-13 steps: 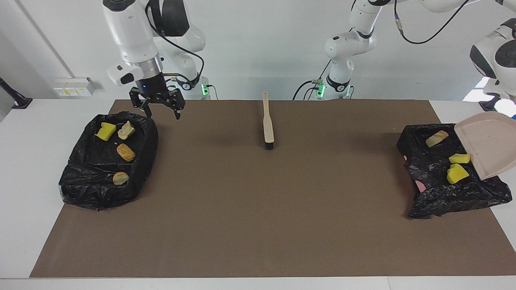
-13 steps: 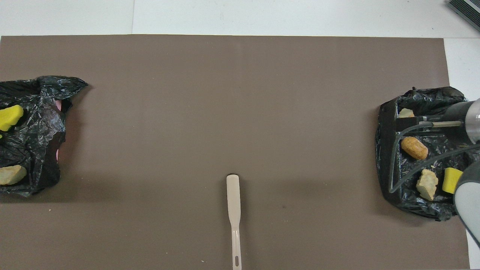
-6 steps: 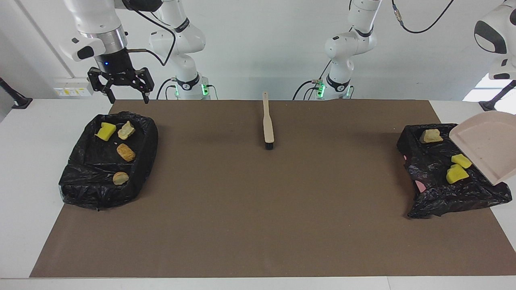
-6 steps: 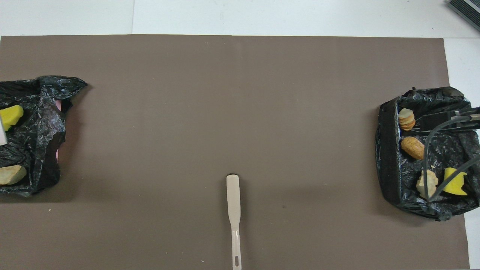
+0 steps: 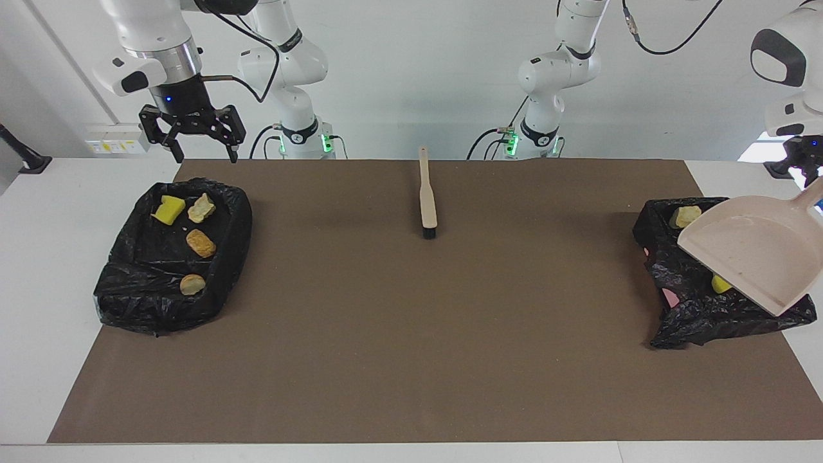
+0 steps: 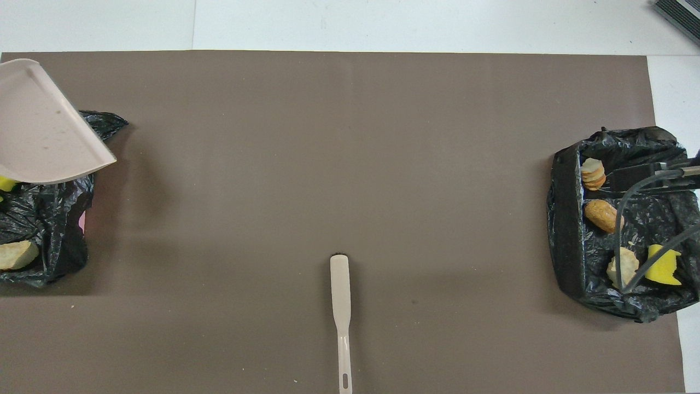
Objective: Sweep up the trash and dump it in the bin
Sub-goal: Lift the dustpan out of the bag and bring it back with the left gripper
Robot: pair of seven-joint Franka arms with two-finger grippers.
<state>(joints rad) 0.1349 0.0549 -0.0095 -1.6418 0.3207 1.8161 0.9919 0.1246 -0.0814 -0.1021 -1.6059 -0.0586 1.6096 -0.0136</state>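
Facing view: two bag-lined bins sit at the table's two ends.
Left gripper [image 5: 811, 172]: pinched on the handle of the dustpan [image 5: 752, 254], which hangs tilted over the bin [image 5: 681, 302] at the left arm's end.
Right gripper [image 5: 193, 132]: fingers spread, empty, raised beside the other bin [image 5: 128, 289], waiting.
Trash: yellow sponge pieces [image 5: 169, 209] and bread lumps [image 5: 200, 243] lie inside both bins; none shows on the mat [image 5: 411, 360].
Brush [image 5: 427, 196]: flat on the mat, mid-table.
Progress: dumping looks finished; the dustpan is not yet set down.
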